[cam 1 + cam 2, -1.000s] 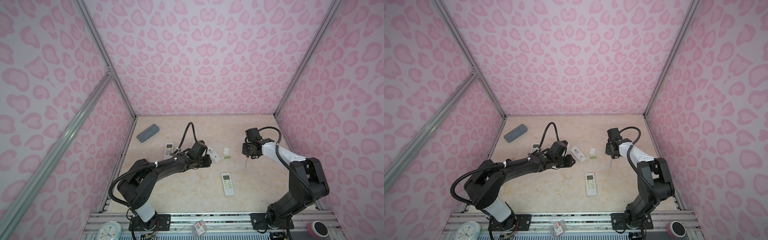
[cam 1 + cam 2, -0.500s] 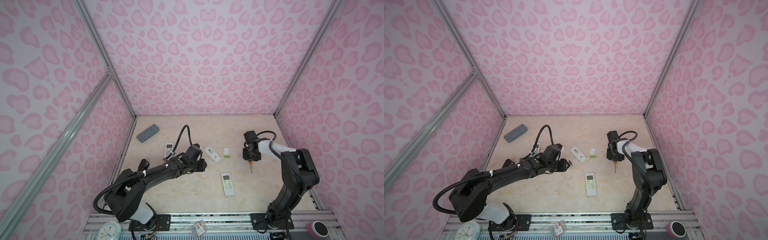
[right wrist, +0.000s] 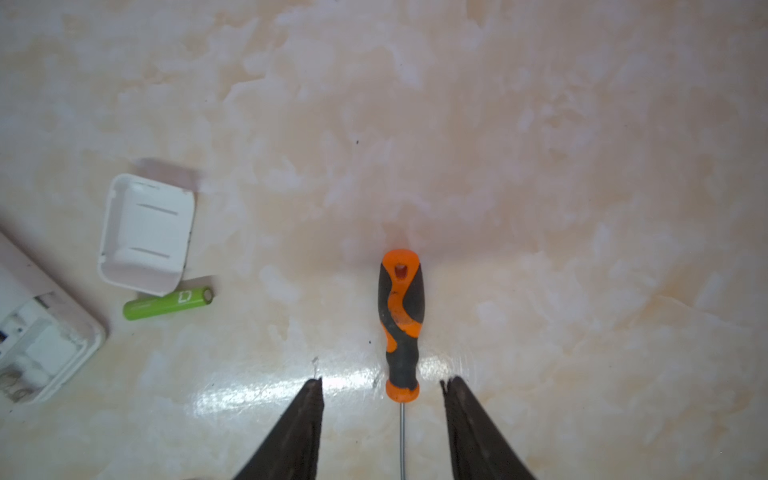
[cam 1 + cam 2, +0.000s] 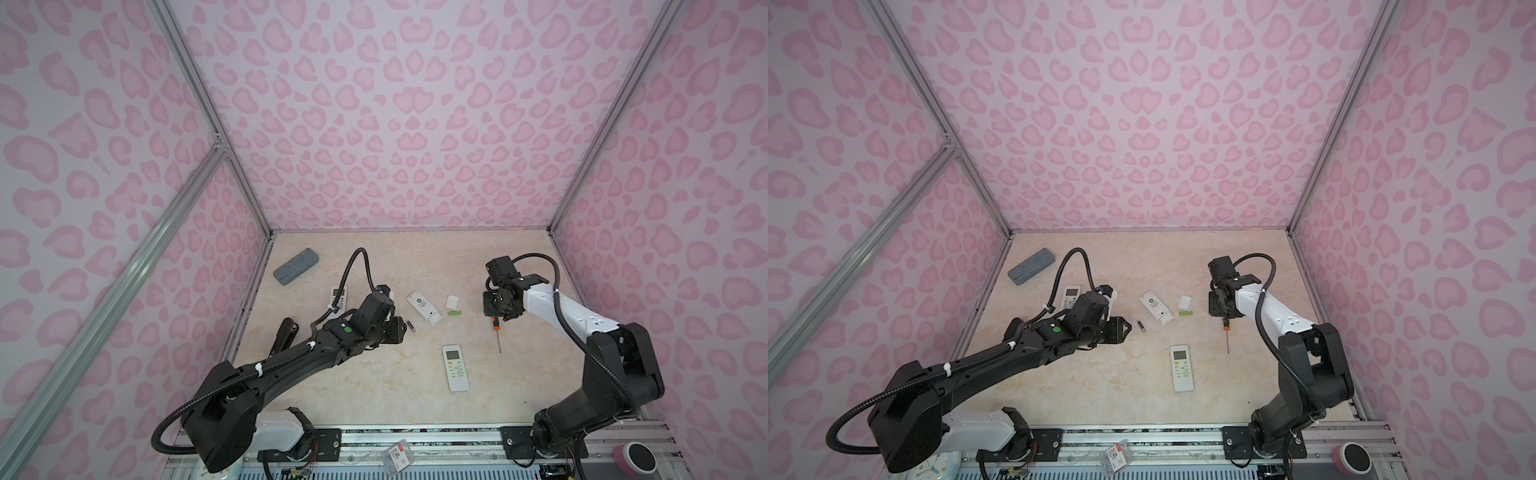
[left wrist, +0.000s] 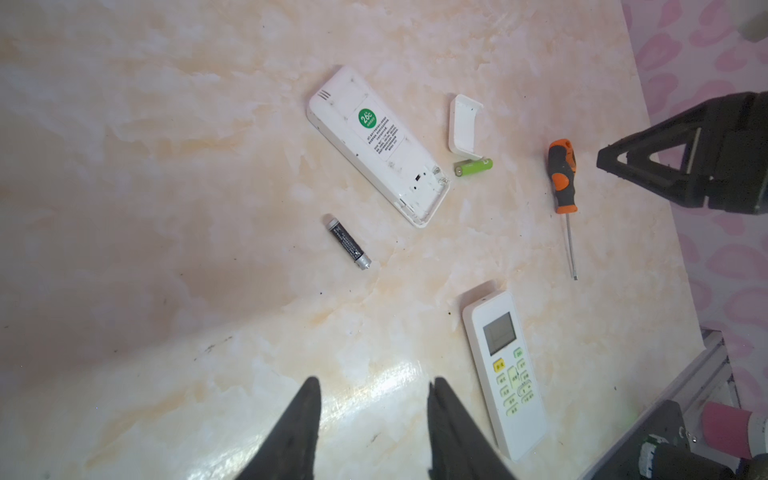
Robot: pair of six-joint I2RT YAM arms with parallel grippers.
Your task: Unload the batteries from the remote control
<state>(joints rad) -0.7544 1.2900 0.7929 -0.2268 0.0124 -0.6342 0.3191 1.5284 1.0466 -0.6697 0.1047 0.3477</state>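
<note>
The white remote control (image 4: pixel 424 307) lies face down, its battery bay uncovered at the near end (image 5: pixel 419 191). A dark battery (image 4: pixel 411 326) (image 5: pixel 348 242) lies on the table just off my left gripper (image 4: pixel 1123 330) (image 5: pixel 374 386), which is open and empty. A green battery (image 4: pixel 454 311) (image 3: pixel 168 303) rests against the loose white cover plate (image 3: pixel 145 237). My right gripper (image 3: pixel 382 384) (image 4: pixel 500 313) is open above the orange-and-black screwdriver (image 3: pixel 401 320), its jaws either side of the shaft without touching it.
A second white remote (image 4: pixel 455 368) lies face up nearer the front. A third remote (image 4: pixel 338 296) sits partly behind the left arm's cable. A grey case (image 4: pixel 296 266) lies at the back left, and a black object (image 4: pixel 284 338) by the left wall.
Both grippers have opened. The left arm has drawn back from the remote, and the dark battery now lies on the table. The screwdriver has left the right gripper and lies flat.
</note>
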